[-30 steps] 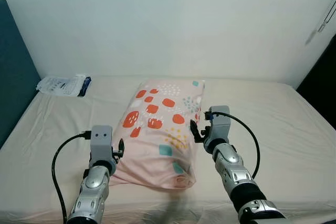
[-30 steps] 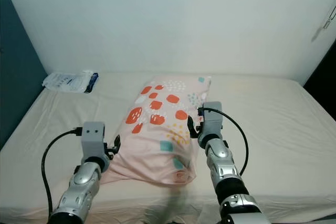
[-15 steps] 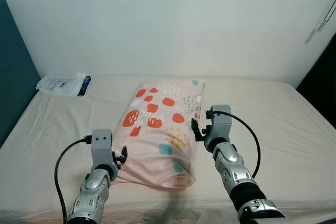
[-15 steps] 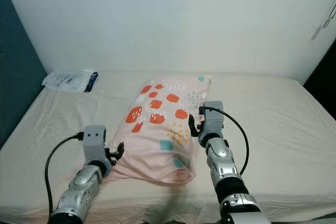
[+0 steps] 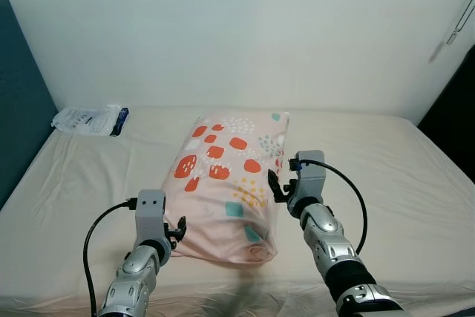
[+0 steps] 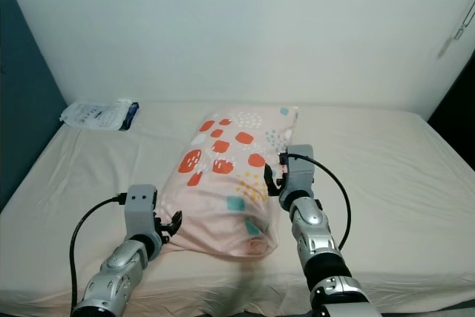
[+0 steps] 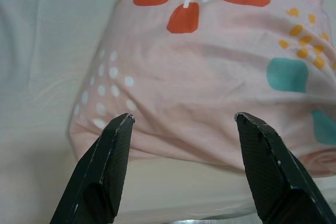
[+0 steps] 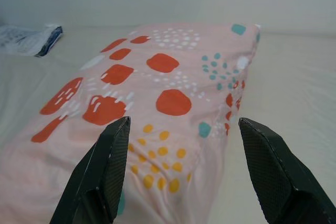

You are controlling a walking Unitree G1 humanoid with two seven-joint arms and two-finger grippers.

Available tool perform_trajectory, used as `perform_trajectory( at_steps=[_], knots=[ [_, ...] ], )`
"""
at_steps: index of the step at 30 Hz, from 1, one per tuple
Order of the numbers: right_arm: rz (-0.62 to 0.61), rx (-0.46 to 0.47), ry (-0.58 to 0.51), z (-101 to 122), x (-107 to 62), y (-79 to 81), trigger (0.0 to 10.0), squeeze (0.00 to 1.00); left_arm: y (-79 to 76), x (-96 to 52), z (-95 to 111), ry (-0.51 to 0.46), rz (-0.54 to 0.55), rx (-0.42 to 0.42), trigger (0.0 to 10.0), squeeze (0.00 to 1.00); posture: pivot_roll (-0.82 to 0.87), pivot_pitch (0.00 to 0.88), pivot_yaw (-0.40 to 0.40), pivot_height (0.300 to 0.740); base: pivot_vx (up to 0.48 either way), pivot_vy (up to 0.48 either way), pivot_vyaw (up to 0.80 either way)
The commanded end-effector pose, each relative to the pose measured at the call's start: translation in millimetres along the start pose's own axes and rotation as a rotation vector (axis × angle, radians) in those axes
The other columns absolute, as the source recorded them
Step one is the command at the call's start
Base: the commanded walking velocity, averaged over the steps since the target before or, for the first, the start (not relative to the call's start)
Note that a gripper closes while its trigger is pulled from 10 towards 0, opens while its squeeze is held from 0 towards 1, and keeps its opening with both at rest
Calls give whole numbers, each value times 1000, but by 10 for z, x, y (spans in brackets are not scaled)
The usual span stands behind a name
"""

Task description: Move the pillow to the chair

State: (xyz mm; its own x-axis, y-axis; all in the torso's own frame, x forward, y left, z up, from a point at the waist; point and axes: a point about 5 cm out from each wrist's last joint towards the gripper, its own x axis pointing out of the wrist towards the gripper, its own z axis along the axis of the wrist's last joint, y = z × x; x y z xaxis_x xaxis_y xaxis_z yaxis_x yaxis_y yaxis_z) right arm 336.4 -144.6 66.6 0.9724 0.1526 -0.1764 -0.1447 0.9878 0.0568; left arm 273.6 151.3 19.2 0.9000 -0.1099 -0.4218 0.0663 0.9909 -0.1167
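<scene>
**Pillow lies between the two spread jaws**

Both jaws stand wide, empty. The left gripper [image 5: 176, 228] sits at the pillow's [image 5: 230, 183] near corner, the right gripper [image 5: 276, 183] beside its long edge; its long axis runs away across the bed [image 5: 415, 183].

One pillow [image 5: 228, 183], pink with red, yellow and teal spots, lies on one bed [image 5: 401, 176]. One flat white packet [image 5: 89, 119] with a dark blue end sits near the bed's far left corner. Two robot hands are in view: the left hand [image 5: 178, 229] at the pillow's near left corner and the right hand [image 5: 274, 185] at its right side. Each hand has two black fingers [image 7: 105, 166], spread apart. One black cable [image 5: 93, 239] loops from each wrist, two in all.
</scene>
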Motion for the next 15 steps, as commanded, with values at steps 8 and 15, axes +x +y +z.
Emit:
perform_trajectory(
  at_steps=[8,15],
  knots=[
    [41,9,15,-76,-43,67,10000,0,-42,-16,-7,24,-26,-17,10000,0,46,0,-48,644,0,0,0],
    [44,-8,25,-84,-39,68,10000,0,-51,-19,-15,25,-32,-14,10000,0,43,0,-47,644,0,0,0]
  ],
)
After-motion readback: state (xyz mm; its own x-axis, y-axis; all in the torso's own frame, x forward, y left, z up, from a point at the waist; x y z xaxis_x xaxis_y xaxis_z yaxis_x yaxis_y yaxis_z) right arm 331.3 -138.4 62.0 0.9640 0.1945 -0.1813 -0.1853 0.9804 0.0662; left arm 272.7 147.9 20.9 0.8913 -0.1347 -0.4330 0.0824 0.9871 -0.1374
